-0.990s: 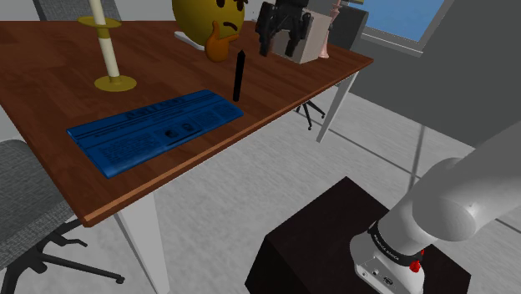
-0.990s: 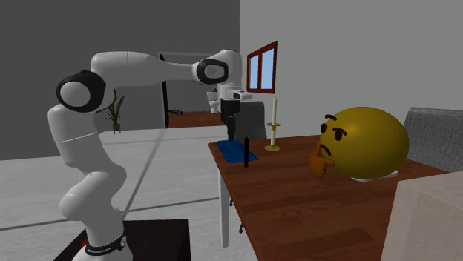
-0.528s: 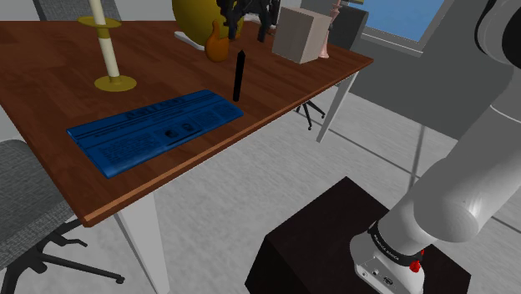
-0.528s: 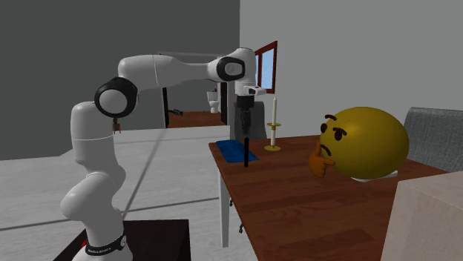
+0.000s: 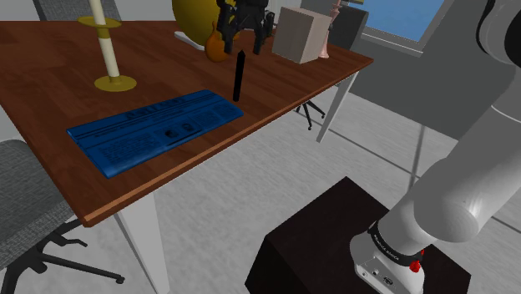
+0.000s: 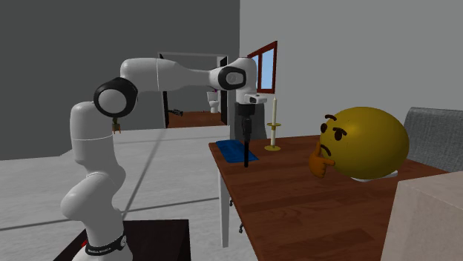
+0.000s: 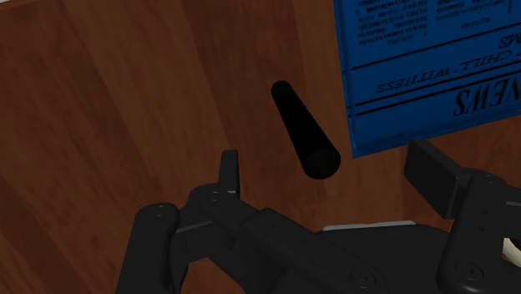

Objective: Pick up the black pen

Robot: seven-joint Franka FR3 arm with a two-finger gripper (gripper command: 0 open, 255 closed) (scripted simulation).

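**Above the upright pen: gripper open, nothing held**

Over the wooden table [image 5: 50, 92], the black gripper [image 5: 240, 43] points down, right above the black pen [image 5: 239, 77]. The pen stands upright on the tabletop near the table's edge, just beside one end of a blue printed sheet [image 5: 154, 129] and not touching it.

In the wrist view the two fingers [image 7: 228, 171] stand wide apart. The pen's top end [image 7: 300, 125] shows between them with clear gaps on both sides, so there is no contact and no grip. Wood grain shows under the pen, and the blue sheet's corner [image 7: 417, 75] with black lettering lies off to one side of it.

In the second exterior view the arm reaches out level from the stand to the table. The gripper [image 6: 243, 132] hangs straight down, with its tips near the pen's top [image 6: 245, 154]. I can't tell from this view whether the tips already overlap the pen's top.

Also on the table:
- A candle in a yellow holder [image 5: 107, 52], well apart from the pen.
- A big yellow thinking-face figure [image 6: 367, 142] behind the pen in the shoulder view.
- A beige box [image 5: 299, 33] near the far corner.

A grey chair [image 5: 21, 196] sits at the shoulder view's lower left. The dark stand [image 5: 326, 250] is on the floor at its lower right.
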